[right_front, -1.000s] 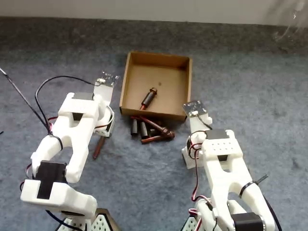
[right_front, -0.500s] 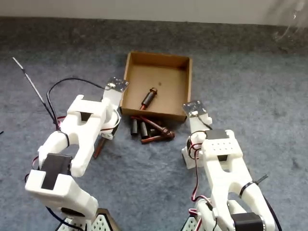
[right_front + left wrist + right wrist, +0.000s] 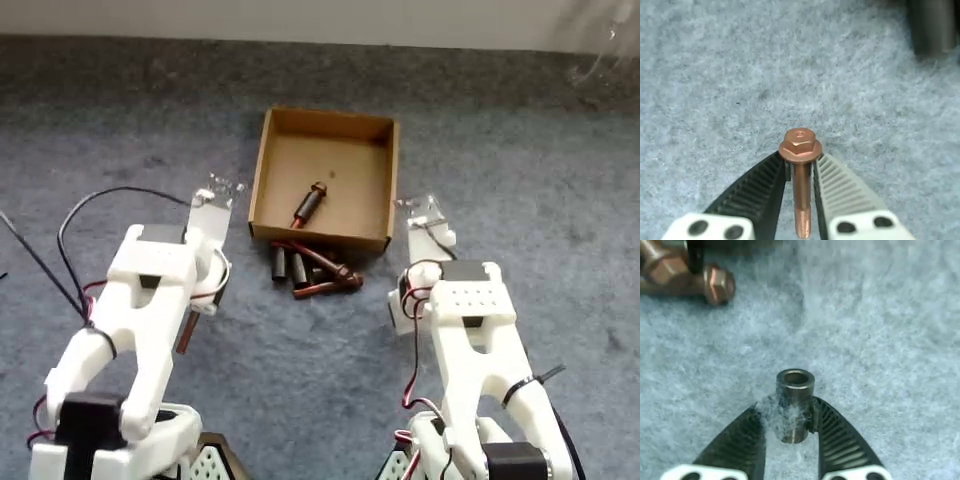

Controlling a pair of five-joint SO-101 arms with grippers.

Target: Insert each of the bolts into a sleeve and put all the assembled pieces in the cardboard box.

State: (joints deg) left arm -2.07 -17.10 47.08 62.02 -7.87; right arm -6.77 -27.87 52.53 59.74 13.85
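Left arm: beside the cardboard box, on its left; left gripper clamped on a copper bolt (head outward).
Right arm: off the box's near right corner; right gripper pinching a dark sleeve.
Pile: against the box's near wall.
Hard to read: I can't separate the pile's pieces.

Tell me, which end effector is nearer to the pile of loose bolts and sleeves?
Right: the right end effector, gripping a sleeve, sits beside the pile; the left end effector, gripping a bolt, is farther off.
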